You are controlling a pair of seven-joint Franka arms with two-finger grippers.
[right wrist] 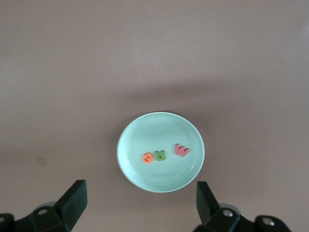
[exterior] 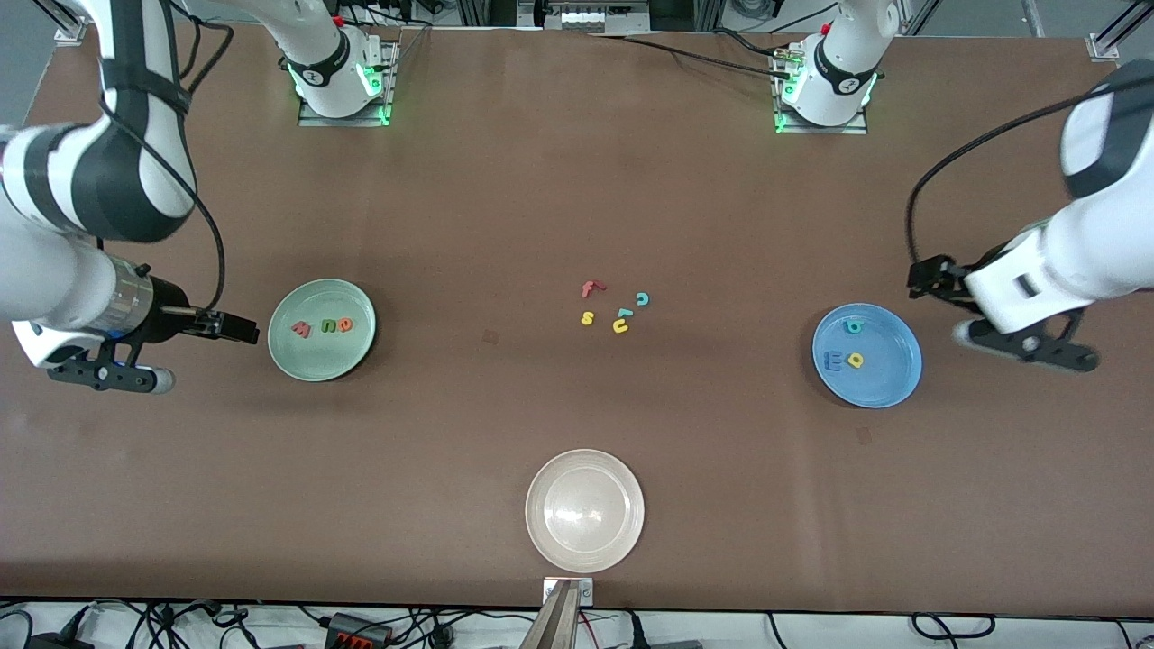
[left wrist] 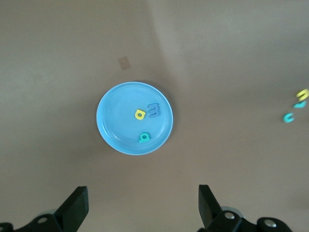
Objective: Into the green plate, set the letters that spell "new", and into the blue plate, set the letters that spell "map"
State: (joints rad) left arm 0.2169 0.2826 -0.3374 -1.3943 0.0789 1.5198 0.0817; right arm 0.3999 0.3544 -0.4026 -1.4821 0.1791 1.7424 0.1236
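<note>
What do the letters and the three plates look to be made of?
The letters in the green plate and the blue plate look like matte foam: flat, saturated colours with no glints. All three plates seem to be smooth plastic or glazed ware; the whitish-beige plate shows bright reflections, and which of the two cannot be told.

robot lab, tabletop manipulation bench. two white franka arms bolted to metal base plates [exterior: 345, 115] with green status lights, along one edge of a wide table [exterior: 505, 207] covered in brown matting. aluminium framing and cable runs past the bases; power strips and loose cables [exterior: 361, 626] on the floor at the camera's edge. a camera mount [exterior: 561, 613] is clamped to the table edge. props are toy foam letters [exterior: 615, 306] and plastic plates, nothing domestic.
</note>
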